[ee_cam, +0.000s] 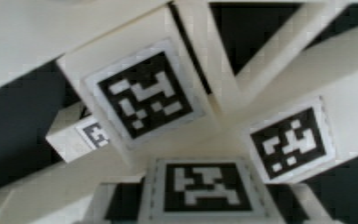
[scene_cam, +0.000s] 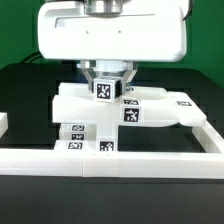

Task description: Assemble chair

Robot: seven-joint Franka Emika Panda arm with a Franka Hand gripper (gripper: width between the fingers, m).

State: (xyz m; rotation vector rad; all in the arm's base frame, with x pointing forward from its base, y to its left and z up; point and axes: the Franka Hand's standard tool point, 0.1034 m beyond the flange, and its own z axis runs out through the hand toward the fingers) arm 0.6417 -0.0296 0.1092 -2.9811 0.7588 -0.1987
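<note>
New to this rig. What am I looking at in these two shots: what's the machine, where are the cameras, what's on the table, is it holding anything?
The big white machine is a robot arm. Its two-finger gripper points down. The exterior view comes from a camera off the arm. The wrist view comes from a camera on the wrist, hence the blurry close-up of tags. On the black table lie white chair parts carrying black-and-white marker tags, behind a low white border wall. The fingers appear closed on a small tagged block.
</note>
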